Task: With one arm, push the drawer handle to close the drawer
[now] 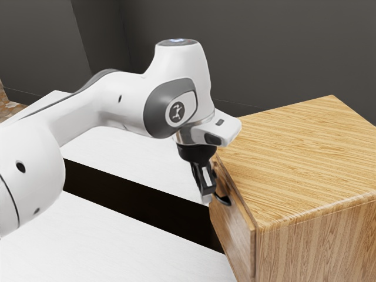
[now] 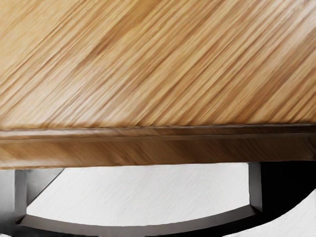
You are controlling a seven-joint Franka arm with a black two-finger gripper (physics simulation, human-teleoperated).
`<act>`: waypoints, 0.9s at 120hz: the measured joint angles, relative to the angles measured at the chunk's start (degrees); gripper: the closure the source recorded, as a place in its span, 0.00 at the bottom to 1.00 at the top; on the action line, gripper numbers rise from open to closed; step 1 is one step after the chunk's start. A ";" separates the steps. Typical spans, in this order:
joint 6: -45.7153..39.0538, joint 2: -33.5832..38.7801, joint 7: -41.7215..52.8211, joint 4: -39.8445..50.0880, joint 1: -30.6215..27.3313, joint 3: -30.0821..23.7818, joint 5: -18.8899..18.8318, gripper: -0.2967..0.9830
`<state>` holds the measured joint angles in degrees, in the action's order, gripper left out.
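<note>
Black angular gripper [image 1: 206,194]: can't tell if clenched.
Curved black handle [image 1: 224,201]: gripper's 4 o'clock, exterior view.
Flat wooden drawer front [image 1: 234,232]: nearly flush with boxy wooden cabinet [image 1: 305,158].

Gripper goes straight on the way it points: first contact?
Probably the drawer handle: the gripper points down right beside it. Depth is unclear, so it might just pass it.

"What do I count, exterior view?"
"One wooden cabinet [image 1: 305,153] at four o'clock; one drawer front [image 1: 234,232] and one curved handle [image 1: 224,201] at five."
"White surfaces [image 1: 106,247]?"
"I make it two: seven and nine o'clock."
</note>
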<state>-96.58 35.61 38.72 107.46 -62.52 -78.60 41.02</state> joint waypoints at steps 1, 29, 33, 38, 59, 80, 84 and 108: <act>0.00 0.00 0.00 -0.06 -0.06 -0.05 0.05 0.85; 0.13 0.01 0.11 -1.34 -0.98 -1.01 0.91 0.84; 0.19 0.00 0.13 -1.35 -1.00 -1.01 0.94 0.85; 0.26 -0.35 0.14 -1.13 -0.50 -0.81 0.81 0.85; 4.32 -1.76 -0.40 0.17 18.26 21.46 -5.66 0.85; 18.38 -15.48 0.68 -20.23 37.74 47.00 -27.56 0.59; 21.27 -16.72 0.84 -22.86 39.20 48.64 -30.23 0.54; 32.47 -18.38 1.85 -26.00 43.17 51.34 -34.33 0.35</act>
<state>-64.10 17.23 40.58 81.46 -19.36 -27.26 6.69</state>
